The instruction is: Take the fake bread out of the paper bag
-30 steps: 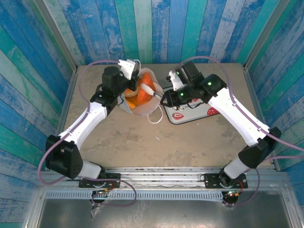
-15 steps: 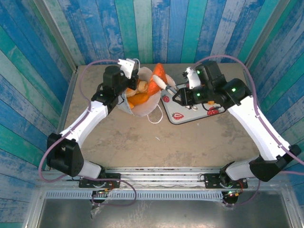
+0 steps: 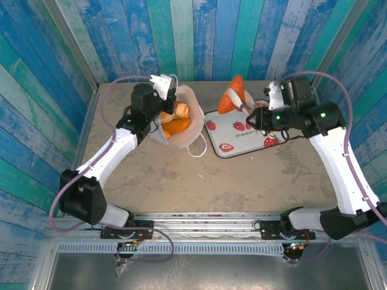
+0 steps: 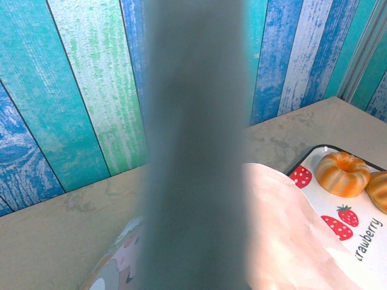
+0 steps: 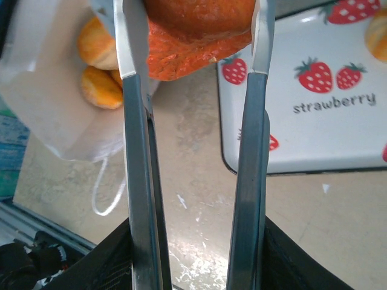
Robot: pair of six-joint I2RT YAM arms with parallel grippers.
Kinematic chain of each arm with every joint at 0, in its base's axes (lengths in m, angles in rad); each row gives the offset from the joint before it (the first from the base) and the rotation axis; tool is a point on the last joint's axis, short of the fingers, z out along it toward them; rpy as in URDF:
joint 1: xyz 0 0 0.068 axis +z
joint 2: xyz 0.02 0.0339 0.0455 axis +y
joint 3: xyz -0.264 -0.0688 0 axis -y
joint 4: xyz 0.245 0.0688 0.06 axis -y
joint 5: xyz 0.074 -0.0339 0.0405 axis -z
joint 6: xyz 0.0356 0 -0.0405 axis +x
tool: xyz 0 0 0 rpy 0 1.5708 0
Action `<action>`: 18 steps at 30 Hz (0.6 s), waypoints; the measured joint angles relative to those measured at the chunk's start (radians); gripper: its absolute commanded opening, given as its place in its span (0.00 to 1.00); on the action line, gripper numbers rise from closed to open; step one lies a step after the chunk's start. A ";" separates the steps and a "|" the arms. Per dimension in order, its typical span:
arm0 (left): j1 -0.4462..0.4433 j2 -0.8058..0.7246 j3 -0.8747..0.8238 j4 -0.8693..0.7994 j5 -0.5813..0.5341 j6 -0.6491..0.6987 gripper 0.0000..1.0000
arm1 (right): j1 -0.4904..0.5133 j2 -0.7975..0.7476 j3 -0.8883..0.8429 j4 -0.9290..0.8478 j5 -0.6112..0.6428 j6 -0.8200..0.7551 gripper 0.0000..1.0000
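On the left, left gripper squeezed all the way shut on the back rim of the paper bag. Bag on the tan table, mouth wide open. Inside the bag, fake bread: round golden rolls and an orange piece, packed close together. White cord handle lying on the table at the bag's front.

Next, to the right, a white tray with red strawberry pictures, just beside the bag. Seen from the left wrist, a ring-shaped bun lying on that tray, with another golden piece just beside it at the picture's edge.

Above the tray's far-left corner, an orange loaf up in the air, out of the bag.

Farthest right, right gripper partly open, both long fingers pressed on the sides of that loaf, holding it.
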 measured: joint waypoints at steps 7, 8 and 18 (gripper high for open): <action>0.000 0.000 0.000 0.000 -0.003 0.000 0.00 | -0.089 -0.004 -0.117 -0.043 0.014 -0.022 0.46; 0.000 0.000 0.000 0.000 -0.004 0.000 0.00 | -0.099 -0.004 -0.128 -0.048 0.019 -0.026 0.46; 0.000 0.000 0.000 0.001 -0.004 0.000 0.00 | -0.151 0.031 -0.211 -0.060 0.053 -0.066 0.47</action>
